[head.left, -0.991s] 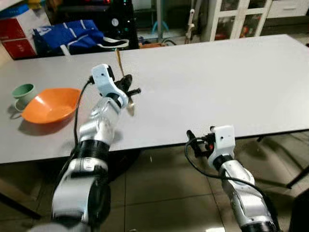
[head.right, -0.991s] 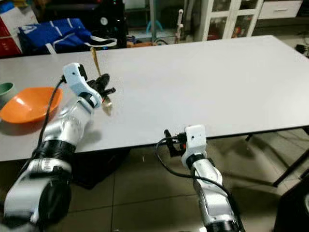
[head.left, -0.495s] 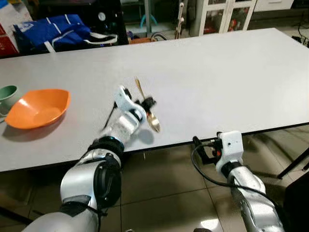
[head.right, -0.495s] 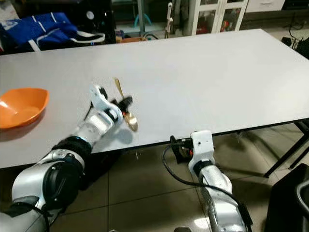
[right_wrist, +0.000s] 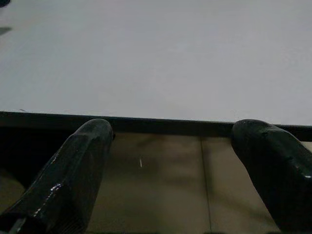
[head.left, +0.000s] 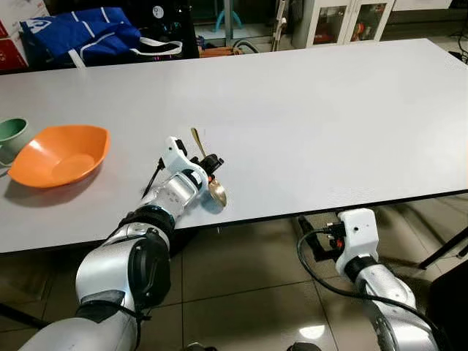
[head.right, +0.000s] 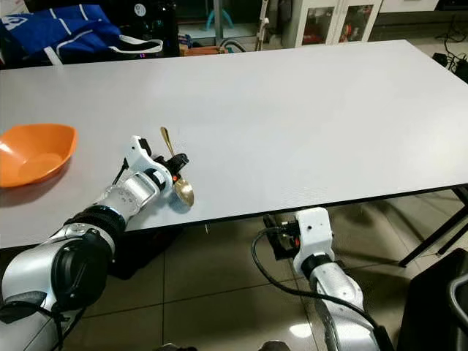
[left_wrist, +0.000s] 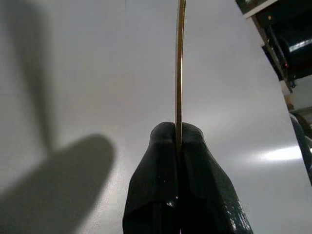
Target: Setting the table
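Lowered since earlier: left end effector [head.left: 210, 162] clamped on gold spoon [head.left: 209, 179], bowl above table [head.left: 329, 117]; right end effector [right_wrist: 180, 165] apart.

On the table [head.left: 329, 110], a bowl [head.left: 60, 154] sits at the far left with a cup [head.left: 13, 136] just left of it. A spoon [head.left: 210, 178] is held near the front edge, right of the bowl.
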`<state>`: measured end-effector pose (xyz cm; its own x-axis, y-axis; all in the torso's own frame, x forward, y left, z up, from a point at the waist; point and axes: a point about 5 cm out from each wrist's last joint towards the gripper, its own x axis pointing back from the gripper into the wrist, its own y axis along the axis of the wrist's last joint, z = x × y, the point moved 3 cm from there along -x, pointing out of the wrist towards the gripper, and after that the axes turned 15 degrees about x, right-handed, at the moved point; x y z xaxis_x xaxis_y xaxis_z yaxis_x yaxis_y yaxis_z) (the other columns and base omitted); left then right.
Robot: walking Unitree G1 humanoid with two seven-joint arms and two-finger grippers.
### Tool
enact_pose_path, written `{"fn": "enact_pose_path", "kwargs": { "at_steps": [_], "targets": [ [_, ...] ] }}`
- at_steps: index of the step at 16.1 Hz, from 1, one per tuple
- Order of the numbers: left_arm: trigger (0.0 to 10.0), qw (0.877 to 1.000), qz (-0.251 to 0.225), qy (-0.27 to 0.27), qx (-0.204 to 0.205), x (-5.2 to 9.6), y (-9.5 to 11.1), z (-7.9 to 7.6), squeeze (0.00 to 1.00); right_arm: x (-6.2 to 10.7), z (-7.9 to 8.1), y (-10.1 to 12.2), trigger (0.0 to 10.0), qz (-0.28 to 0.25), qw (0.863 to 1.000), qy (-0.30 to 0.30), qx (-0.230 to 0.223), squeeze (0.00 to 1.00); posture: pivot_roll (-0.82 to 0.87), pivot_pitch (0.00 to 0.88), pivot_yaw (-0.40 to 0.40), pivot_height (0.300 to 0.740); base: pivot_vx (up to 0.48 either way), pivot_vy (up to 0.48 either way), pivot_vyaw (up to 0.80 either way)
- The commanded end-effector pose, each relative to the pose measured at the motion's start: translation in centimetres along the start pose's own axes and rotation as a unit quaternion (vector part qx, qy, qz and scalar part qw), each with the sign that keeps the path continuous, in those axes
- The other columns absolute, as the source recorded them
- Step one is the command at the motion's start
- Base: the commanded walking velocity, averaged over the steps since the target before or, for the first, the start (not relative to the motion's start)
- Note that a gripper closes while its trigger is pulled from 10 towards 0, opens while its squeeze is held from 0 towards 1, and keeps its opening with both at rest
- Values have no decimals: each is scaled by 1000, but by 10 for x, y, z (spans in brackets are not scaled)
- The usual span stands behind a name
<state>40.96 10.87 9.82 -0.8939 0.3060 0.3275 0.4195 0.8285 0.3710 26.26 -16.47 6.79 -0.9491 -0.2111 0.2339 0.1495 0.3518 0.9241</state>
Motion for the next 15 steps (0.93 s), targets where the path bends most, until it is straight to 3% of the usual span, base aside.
{"fn": "enact_pose_path", "kwargs": {
  "at_steps": [1, 4, 10, 15],
  "targets": [
    [0, 1000, 5, -6, -15, -3, -2, -10, 0, 5, -3, 2, 10000, 1, 1000, -2, 4, 0, -381, 99, 79, 740, 0, 0, 0],
    [0, 998, 36, -8, -43, -5, -23, -11, 0, 15, -6, 0, 10000, 10, 1000, -8, 10, 0, -414, 114, 80, 740, 0, 0, 0],
    [0, 997, 35, -29, -57, -10, -35, -30, 0, 36, -12, -3, 10000, 29, 999, -17, 23, 0, -482, 146, 77, 740, 0, 0, 0],
    [0, 999, 12, -2, -52, -9, -33, -17, 0, 47, -14, -5, 10000, 44, 999, -12, 27, 0, -488, 168, 67, 740, 0, 0, 0]
  ]
}}
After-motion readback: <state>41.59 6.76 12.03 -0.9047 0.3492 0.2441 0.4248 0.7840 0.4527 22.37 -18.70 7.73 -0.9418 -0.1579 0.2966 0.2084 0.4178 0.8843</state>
